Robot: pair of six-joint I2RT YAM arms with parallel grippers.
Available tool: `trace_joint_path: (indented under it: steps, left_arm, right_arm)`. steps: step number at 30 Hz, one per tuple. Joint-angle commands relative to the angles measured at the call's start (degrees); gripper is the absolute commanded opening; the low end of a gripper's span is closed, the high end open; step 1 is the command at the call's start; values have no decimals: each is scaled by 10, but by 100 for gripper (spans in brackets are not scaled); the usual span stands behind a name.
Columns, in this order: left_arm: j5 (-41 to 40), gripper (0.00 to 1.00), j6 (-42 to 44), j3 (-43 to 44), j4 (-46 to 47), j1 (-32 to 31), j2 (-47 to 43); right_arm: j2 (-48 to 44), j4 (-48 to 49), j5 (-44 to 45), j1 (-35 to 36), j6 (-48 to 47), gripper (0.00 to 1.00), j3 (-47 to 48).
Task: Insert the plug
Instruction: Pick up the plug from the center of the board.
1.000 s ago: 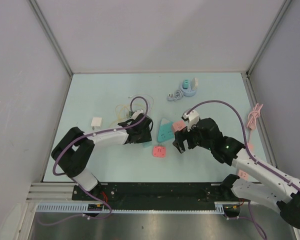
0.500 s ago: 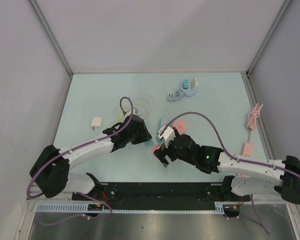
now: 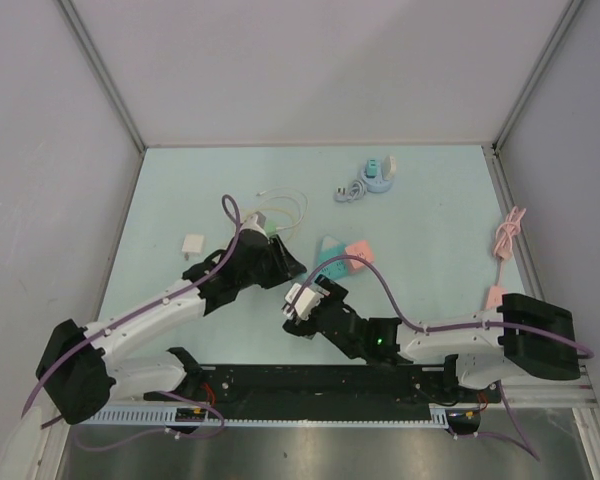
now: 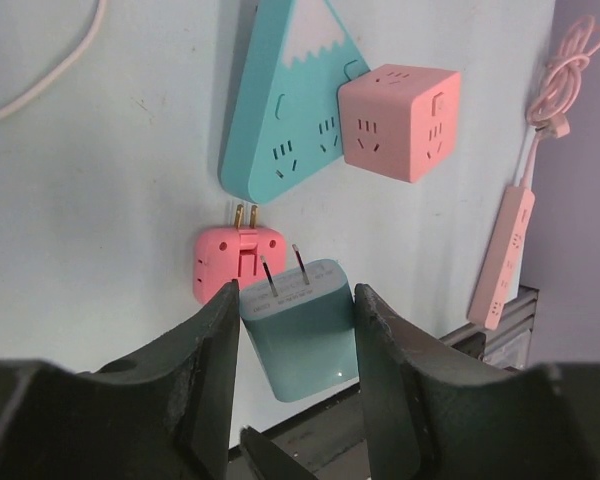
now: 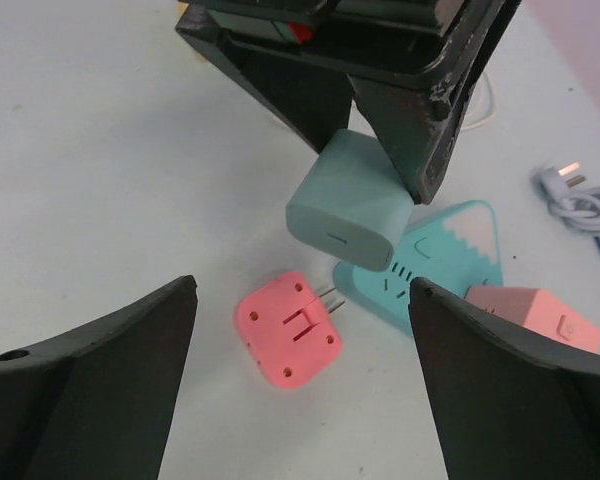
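Nearest us, our right gripper (image 5: 302,290) hangs wide open and empty over the pink adapter (image 5: 288,342) on the desk (image 5: 80,150). Our left gripper (image 4: 298,300) clamps the teal plug (image 4: 302,345), lifted, prongs aimed at the mountain-shaped socket strip (image 4: 280,110) beyond: grasped, not yet inserted. Since a second ago the right arm has swung in from the strip's right side.

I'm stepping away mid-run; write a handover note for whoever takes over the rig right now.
Left pincer: shut on the teal charger, prongs exposed.
Right pincer: open, empty, above the pink adapter lying on the table.
Mountain-shaped power strip and pink cube socket lie side by side just beyond.
Done: charger grasped. Left: hand it to the right pincer, then push its prongs into a socket; nothing is plugged in yet.
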Motion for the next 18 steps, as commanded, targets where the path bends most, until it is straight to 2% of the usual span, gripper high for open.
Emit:
trace_joint_path:
  steps: [1, 6, 9, 10, 11, 12, 14, 15, 17, 18]
  left_arm:
    - [18, 22, -30, -4, 15, -5, -24]
    - [36, 22, -46, -9, 27, -7, -31]
    - [40, 22, -55, -14, 33, -7, -34]
    - [40, 21, -56, -16, 35, -7, -34]
    - [41, 21, -58, -17, 36, -7, -35]
    - [41, 21, -59, -18, 36, -7, -34]
    - [42, 21, -61, -19, 37, -7, -33]
    - [40, 23, -61, -19, 36, -7, -32]
    - [42, 27, -62, -18, 36, -7, -30]
    - [39, 37, -60, -18, 36, -7, -32]
  right_arm:
    - [40, 148, 70, 6, -48, 89, -5]
    - [75, 213, 91, 5, -68, 82, -6]
    - [87, 232, 105, 6, -72, 70, -5]
    - [89, 234, 108, 8, -72, 63, -7]
    - [87, 241, 108, 9, -72, 60, -8]
    - [85, 243, 107, 10, -72, 52, -11]
    - [78, 243, 104, 12, -72, 43, -12]
    - [74, 242, 104, 14, -73, 30, -12]
    - [66, 233, 105, 18, -73, 16, -13]
    - [62, 228, 105, 19, -70, 4, -13]
